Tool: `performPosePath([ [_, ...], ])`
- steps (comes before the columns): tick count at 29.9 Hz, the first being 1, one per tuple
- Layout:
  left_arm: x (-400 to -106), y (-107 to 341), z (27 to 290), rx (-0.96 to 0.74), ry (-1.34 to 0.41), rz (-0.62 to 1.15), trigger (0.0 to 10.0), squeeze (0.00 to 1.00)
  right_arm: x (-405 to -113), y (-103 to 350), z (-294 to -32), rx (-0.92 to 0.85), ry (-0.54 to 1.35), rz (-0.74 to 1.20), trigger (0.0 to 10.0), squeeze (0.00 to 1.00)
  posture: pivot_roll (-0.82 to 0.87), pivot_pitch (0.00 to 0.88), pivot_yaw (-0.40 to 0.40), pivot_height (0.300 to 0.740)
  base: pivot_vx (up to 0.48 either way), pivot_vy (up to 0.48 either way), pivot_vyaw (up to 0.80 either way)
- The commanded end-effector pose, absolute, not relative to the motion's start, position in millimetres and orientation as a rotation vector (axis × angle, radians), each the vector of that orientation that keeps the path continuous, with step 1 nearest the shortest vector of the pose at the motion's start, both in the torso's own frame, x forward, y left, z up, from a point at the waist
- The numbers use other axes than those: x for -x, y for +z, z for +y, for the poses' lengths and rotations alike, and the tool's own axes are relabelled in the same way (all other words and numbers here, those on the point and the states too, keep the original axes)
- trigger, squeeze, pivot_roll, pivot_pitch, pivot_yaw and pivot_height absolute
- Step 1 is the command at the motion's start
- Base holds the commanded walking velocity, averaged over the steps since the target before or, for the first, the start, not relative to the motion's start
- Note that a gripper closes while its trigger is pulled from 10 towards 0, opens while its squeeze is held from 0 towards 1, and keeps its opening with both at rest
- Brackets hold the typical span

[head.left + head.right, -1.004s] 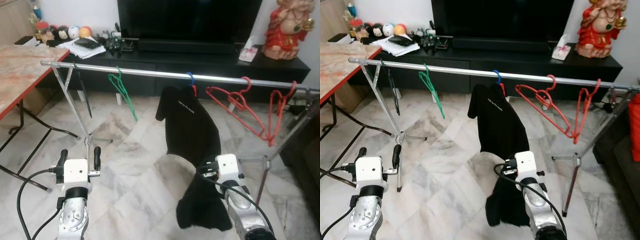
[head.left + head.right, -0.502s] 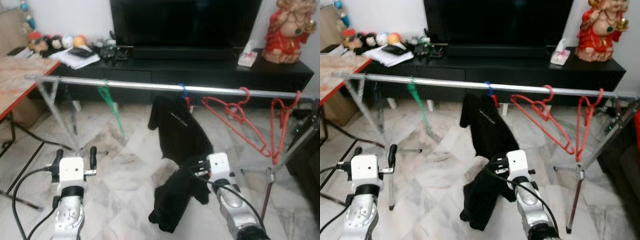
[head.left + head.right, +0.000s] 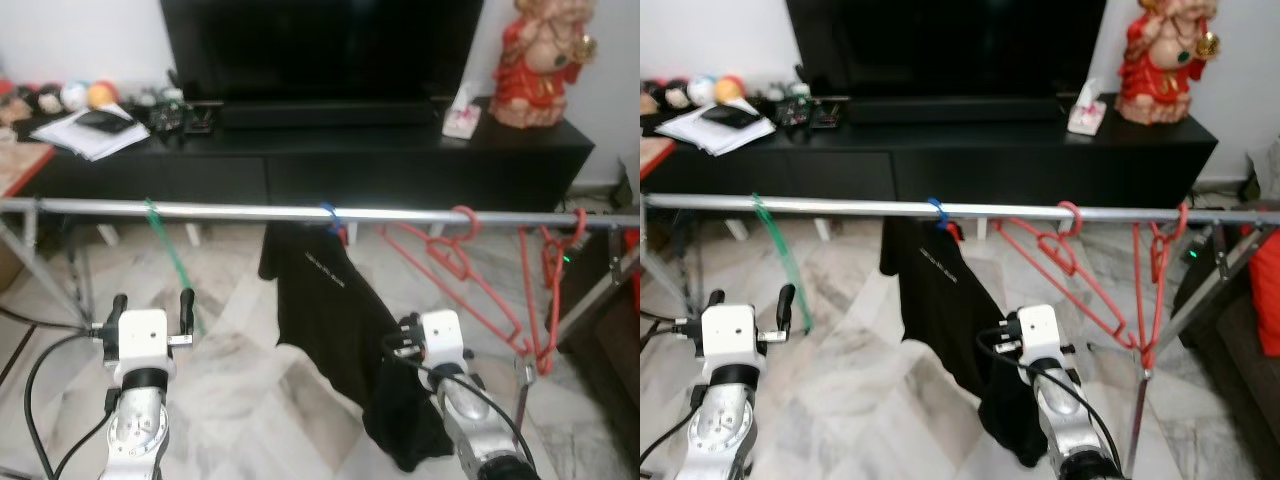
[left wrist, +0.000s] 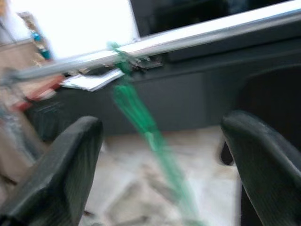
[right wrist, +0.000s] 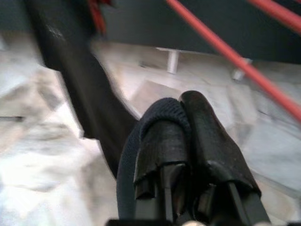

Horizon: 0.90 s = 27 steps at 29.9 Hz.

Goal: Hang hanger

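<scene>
Pinching a fold of the black shirt (image 3: 335, 320) in our right gripper (image 5: 186, 141), jaws clamped on cloth; left gripper (image 3: 152, 305) is wide open, holding nothing. Since its blue hook (image 3: 328, 212) already sits mid-rail (image 3: 220, 211), we'd let go gently so nothing tugs it off.

- The metal rail (image 3: 230, 212) runs level across the room and carries everything that hangs here; its slanted legs (image 3: 1230, 262) stand on the marble floor (image 3: 240, 370).
- On the rail, a green hanger (image 3: 172, 268) hangs toward the rail's left end.
- A blue hook (image 3: 330, 214) sits near the middle of the rail, with a black garment (image 3: 325, 310) draped below it, its lower end close to the floor.
- Red hangers (image 3: 470, 270) hang on the rail just right of the garment; another red hanger (image 3: 548, 300) hangs near the rail's right end.
- Behind the rail, a black TV cabinet (image 3: 400, 150) stands on the floor and bears a TV (image 3: 320, 45), a red figurine (image 3: 535, 60), a tissue box (image 3: 460, 118) and papers (image 3: 85, 130).
</scene>
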<state>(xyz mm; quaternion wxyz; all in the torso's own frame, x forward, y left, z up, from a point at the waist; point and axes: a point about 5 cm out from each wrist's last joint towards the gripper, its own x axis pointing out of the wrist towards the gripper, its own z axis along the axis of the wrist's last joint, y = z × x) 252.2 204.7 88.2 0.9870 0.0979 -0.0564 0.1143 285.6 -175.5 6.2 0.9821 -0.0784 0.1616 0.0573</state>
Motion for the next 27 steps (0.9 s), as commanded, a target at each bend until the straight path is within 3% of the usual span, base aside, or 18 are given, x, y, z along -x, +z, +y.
performPosePath([
  [1, -252.9, 92.6, 210.2, -0.208, 0.238, -0.122, 10.0, 0.00, -291.3, 13.0, -170.3, 0.150, 0.128, 0.285, 10.0, 0.00, -0.13, 0.000, 0.007, 0.740, 0.386, 0.000, 0.00],
  [4, -256.4, 95.5, 212.7, -0.153, 0.269, -0.102, 10.0, 0.00, -290.2, 11.9, -170.4, 0.149, 0.130, 0.287, 10.0, 0.00, -0.14, 0.000, 0.008, 0.740, 0.375, 0.000, 0.00],
  [13, -266.0, 121.2, 211.2, -0.105, 0.333, -0.075, 10.0, 0.00, -287.6, 9.7, -173.2, 0.154, 0.129, 0.294, 10.0, 0.00, -0.14, 0.000, 0.007, 0.740, 0.000, 0.000, 0.00],
  [17, -266.1, 127.1, 207.2, -0.111, 0.353, -0.003, 10.0, 0.00, -287.2, 9.4, -174.0, 0.156, 0.128, 0.295, 10.0, 0.00, -0.14, 0.000, 0.006, 0.740, 0.000, 0.000, 0.00],
  [19, -265.2, 124.1, 211.0, -0.056, 0.436, 0.127, 10.0, 0.00, -287.6, 9.7, -173.7, 0.155, 0.129, 0.293, 10.0, 0.00, -0.14, 0.000, 0.005, 0.740, 0.000, 0.000, 0.00],
  [27, -276.4, 144.3, 222.7, -0.058, 0.523, 0.169, 10.0, 0.00, -288.5, 10.3, -173.4, 0.156, 0.135, 0.292, 10.0, 0.00, -0.14, 0.000, 0.004, 0.740, 0.000, 0.000, 0.00],
])
